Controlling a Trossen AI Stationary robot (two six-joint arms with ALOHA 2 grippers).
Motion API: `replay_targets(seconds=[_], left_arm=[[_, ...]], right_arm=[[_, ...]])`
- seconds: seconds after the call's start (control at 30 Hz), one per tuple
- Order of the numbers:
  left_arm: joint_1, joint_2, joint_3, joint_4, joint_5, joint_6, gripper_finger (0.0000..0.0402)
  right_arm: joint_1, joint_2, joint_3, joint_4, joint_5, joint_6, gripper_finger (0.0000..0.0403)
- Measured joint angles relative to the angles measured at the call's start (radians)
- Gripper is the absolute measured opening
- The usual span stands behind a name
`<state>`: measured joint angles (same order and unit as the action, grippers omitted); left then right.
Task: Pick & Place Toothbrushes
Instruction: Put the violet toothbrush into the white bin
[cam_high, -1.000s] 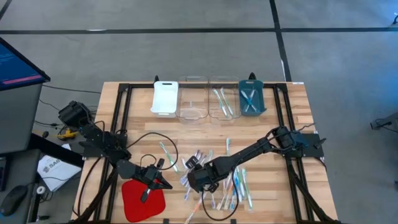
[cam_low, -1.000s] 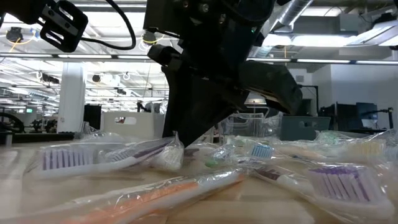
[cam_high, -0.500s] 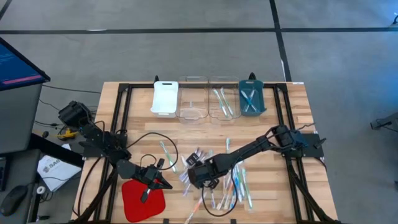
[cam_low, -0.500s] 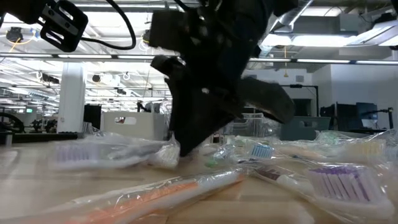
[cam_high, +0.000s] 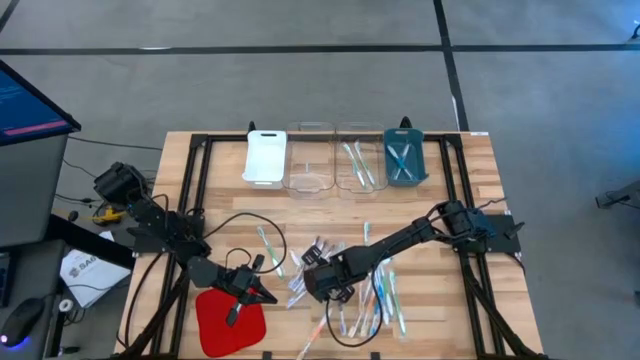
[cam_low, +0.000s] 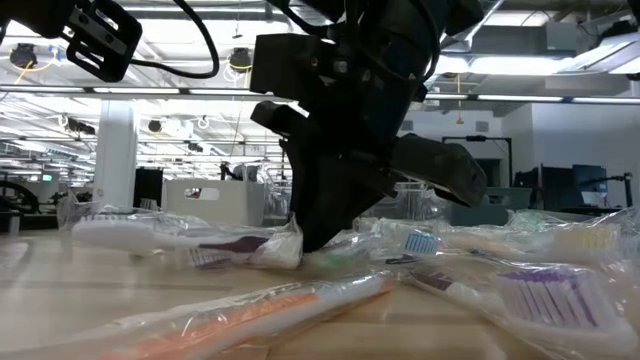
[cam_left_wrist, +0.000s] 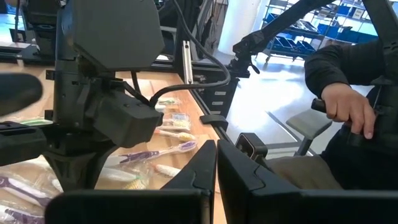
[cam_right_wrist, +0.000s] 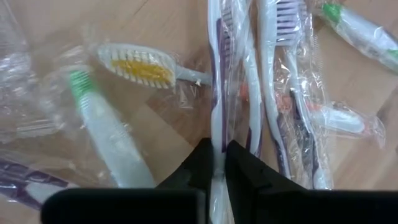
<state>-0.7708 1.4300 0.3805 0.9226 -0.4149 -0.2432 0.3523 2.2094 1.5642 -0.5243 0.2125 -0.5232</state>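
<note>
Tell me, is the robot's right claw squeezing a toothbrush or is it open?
Shut on one: the right gripper pinches a wrapped purple toothbrush between its fingers.

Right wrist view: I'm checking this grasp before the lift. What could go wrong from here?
1. The right gripper has its jaws shut on a purple toothbrush in crinkly clear wrap; the slippery film may let it slide out.
2. Wrapped neighbours, such as the purple-bristled brush, lie against it and may be dragged along.
3. The jaws grip toward one end, so the brush could tilt during the lift and miss the trays.
</note>
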Motion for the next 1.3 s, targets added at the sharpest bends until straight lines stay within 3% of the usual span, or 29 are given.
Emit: replay_targets(seconds=[0.27, 0.43, 0.7, 1.0, 1.3], left_arm=[[0.007, 0.0, 0.0, -0.001, -0.011, 0.01, 0.0008], [0.026, 0.0, 0.0, -0.003, -0.013, 0.008, 0.0008], [0.027, 0.0, 0.0, -0.007, -0.013, 0.01, 0.0008], [0.046, 0.0, 0.0, -0.009, -0.014, 0.001, 0.0008], [0.072, 0.0, 0.0, -0.011, -0.015, -0.03, 0.0008]], right_arm=[[0.006, 0.004, 0.019, -0.038, 0.08, 0.0, 0.0037], [0.005, 0.004, 0.05, -0.078, 0.112, -0.007, 0.0014], [0.019, 0.004, 0.073, -0.143, 0.162, -0.019, 0.0028], [0.053, 0.003, 0.074, -0.177, 0.247, -0.088, 0.0013], [0.1, 0.003, 0.1, -0.173, 0.495, -0.187, 0.0012]])
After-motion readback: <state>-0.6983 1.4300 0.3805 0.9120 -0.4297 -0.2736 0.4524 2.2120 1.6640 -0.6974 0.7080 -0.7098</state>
